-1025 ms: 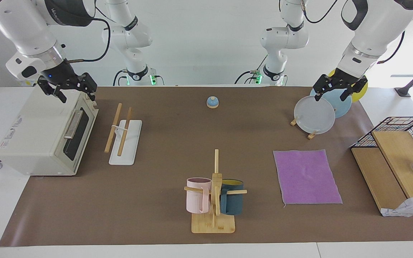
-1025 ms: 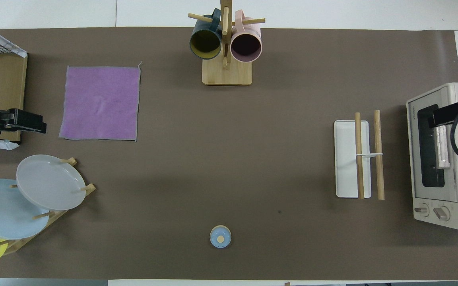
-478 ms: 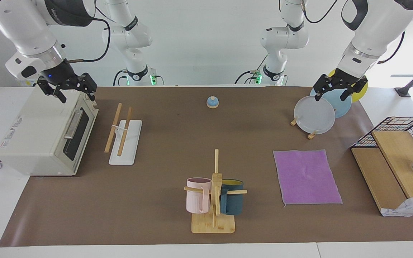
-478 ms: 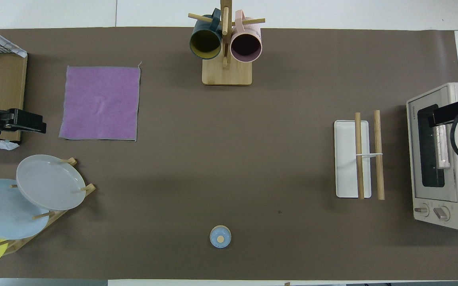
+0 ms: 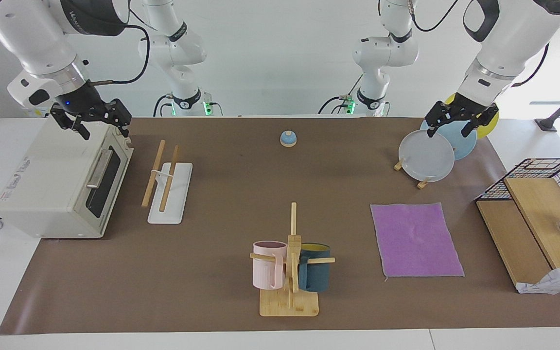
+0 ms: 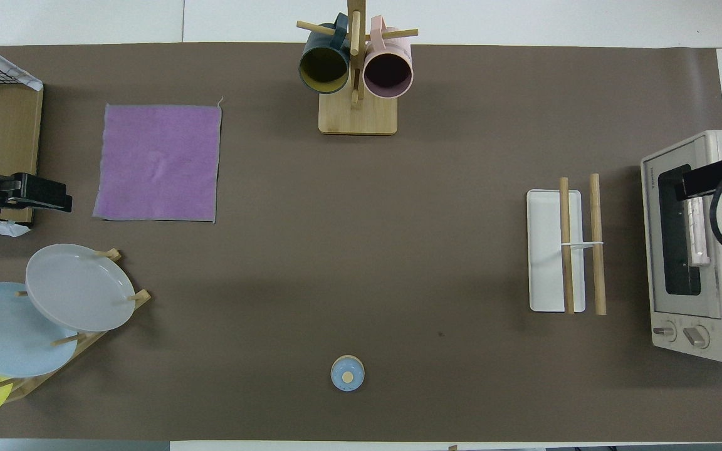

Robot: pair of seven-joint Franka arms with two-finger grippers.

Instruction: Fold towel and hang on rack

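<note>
A: Where's the towel (image 5: pixel 415 239) lying?

B: Flat on the brown mat (image 5: pixel 241 301), purple face up, toward the left arm's end of the table. It's unfolded, about square, so it has no real long axis; its edges run nearly in line with the mat's edges. It sits farther from the robots than the plate stand (image 5: pixel 425 183) and beside the wooden board (image 5: pixel 513 243).

A: And the rack (image 5: pixel 169 193)?

B: Toward the right arm's end, just in front of the toaster oven (image 5: pixel 61 182). Its two wooden rods lie side by side, raised over a white base, and their long axis runs from the robots' end outward, the same way as the base's long side. Nothing hangs on them. Towel and rack are well apart, with the mug tree (image 5: pixel 290 265) between them, farther from the robots, and a small blue bell (image 5: pixel 288 138) nearer to them.

A: The grippers?

B: The left gripper (image 5: pixel 455 125) hangs near the plates, fingers apart, holding nothing. The right gripper (image 5: pixel 100 126) hangs over the top of the toaster oven, fingers apart too, also with nothing in it. Neither touches the towel.
</note>
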